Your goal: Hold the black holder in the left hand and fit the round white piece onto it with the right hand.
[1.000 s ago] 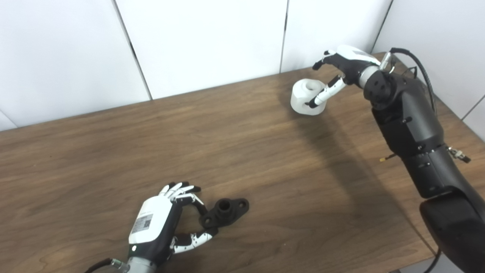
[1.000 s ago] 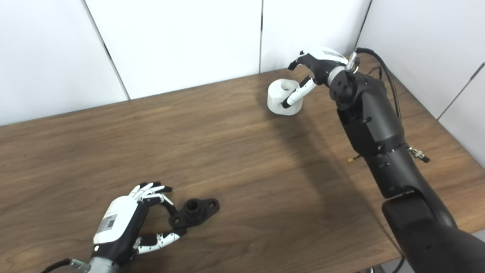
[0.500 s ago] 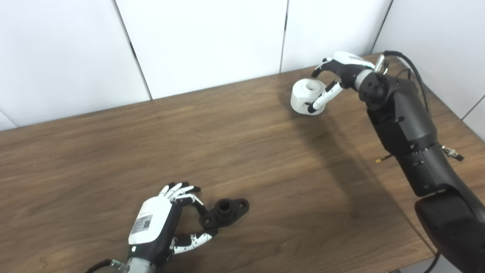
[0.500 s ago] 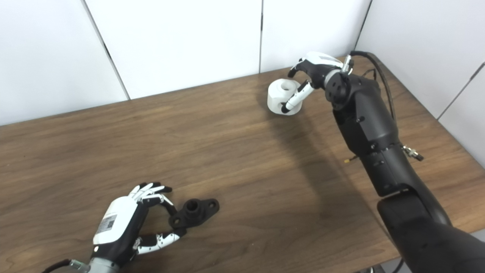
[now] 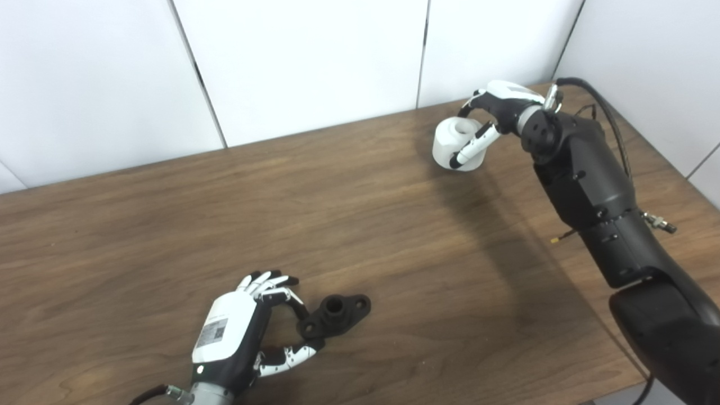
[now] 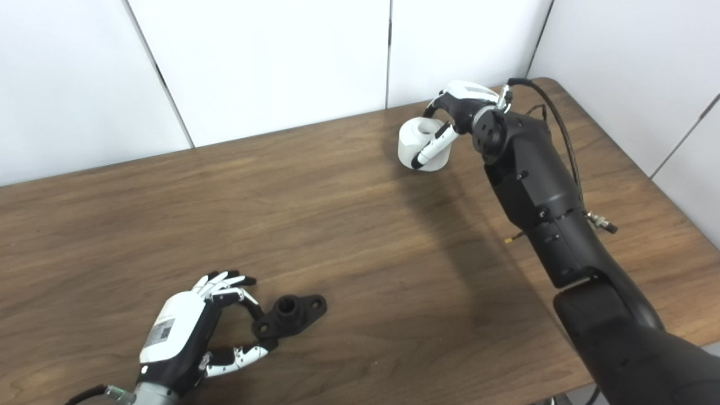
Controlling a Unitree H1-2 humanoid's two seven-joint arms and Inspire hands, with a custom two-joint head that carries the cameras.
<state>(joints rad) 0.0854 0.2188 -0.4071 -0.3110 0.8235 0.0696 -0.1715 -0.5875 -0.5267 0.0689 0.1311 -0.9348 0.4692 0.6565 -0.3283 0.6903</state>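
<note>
Black holder (image 5: pixel 335 314) lies flat on the wooden table (image 5: pixel 360 236) near our front edge, and our left hand (image 5: pixel 239 332) cups its near end with index finger and thumb on either side, clamped shut on it. Far across the table by the back wall, our right hand (image 5: pixel 495 115) is open around the round white piece (image 5: pixel 454 143), thumb down its front face and fingers curled over the top; the piece is still on the table.
</note>
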